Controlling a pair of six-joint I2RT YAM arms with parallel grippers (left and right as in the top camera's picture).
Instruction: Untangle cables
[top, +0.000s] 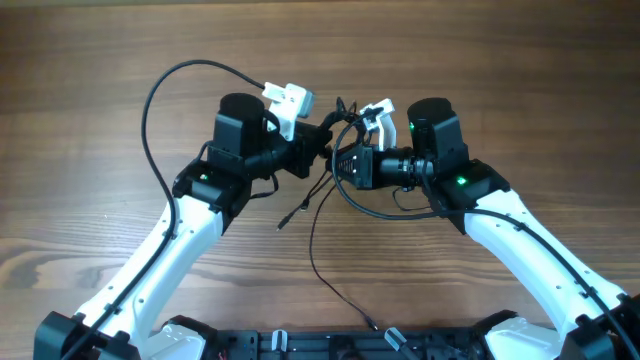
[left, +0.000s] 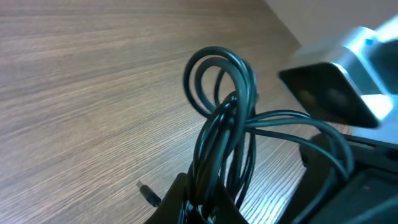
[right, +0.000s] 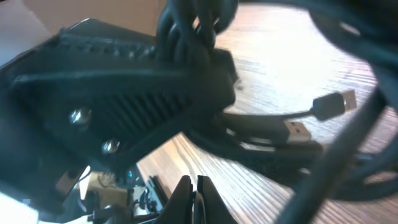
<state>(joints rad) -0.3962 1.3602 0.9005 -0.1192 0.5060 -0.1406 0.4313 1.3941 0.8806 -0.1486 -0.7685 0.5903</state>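
Observation:
The cables (top: 312, 240) are thin black cords bunched in mid-air between my two grippers, with one strand trailing down over the table toward the front edge. My left gripper (top: 322, 143) is shut on the bundle. In the left wrist view the cords (left: 219, 118) rise from its jaws (left: 205, 208) into two loops. One small plug (left: 148, 194) lies on the wood beside it. My right gripper (top: 338, 165) faces the left one. Its fingers (right: 194, 198) are pressed together with nothing visible between them. Two USB plugs (right: 300, 131) hang just beyond them.
A thick black arm cable (top: 150, 110) arcs over the table at the back left. The left gripper's black body (right: 124, 81) fills the right wrist view close ahead. A black frame (top: 300, 345) runs along the front edge. A loose plug end (top: 283, 222) rests on the wood.

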